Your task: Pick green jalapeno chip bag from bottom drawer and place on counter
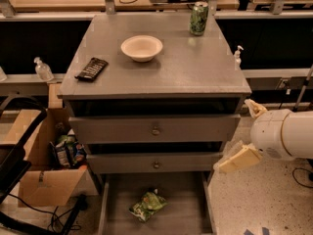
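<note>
The green jalapeno chip bag [147, 205] lies crumpled on the floor of the open bottom drawer [181, 199], left of its middle. The counter [161, 75] is the grey slab on top of the cabinet. My gripper [247, 133] hangs at the cabinet's right side, level with the two upper drawer fronts, well above and to the right of the bag. Its cream fingers [239, 159] are spread apart with nothing between them.
On the counter stand a white bowl [142, 47], a green drink can [198, 18] at the back right and a black remote [92, 68] at the left edge. A cardboard box [46, 173] with snack packets sits on the floor to the left. Cables trail at the lower left.
</note>
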`<state>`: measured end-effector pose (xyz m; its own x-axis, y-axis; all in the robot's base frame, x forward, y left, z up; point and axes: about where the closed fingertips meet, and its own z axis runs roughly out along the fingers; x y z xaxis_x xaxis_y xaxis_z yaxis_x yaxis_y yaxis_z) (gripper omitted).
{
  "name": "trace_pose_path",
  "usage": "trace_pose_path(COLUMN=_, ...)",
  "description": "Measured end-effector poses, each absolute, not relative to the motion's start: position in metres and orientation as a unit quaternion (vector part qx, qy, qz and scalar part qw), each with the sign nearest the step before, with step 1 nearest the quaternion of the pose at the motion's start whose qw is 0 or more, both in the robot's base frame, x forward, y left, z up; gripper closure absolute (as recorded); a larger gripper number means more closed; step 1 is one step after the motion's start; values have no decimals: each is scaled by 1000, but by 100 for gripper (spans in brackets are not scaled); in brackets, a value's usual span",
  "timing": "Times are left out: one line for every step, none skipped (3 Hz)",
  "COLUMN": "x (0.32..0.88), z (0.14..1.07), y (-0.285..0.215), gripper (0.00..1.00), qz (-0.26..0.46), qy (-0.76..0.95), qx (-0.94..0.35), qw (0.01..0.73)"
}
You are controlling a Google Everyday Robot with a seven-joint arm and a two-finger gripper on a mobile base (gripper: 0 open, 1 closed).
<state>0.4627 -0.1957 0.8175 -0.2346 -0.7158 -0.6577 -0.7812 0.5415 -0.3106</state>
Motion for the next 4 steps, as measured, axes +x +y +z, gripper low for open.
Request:
trace_pose_path(x=469, z=780, y=-178, gripper=0, qz=64, qy=785, qx=-465, qw=405)
trace_pose_path(x=473, z=710, y=-153, gripper=0, qz=109, qy=780, qx=-436, qw=436)
trace_pose_path(x=478, z=668, y=-151, gripper=0, qz=108, qy=763, qx=-411, qw=488)
trace_pose_path(x=486, z=624, y=-144, gripper=0, qz=107, qy=741, qx=-415, qw=517)
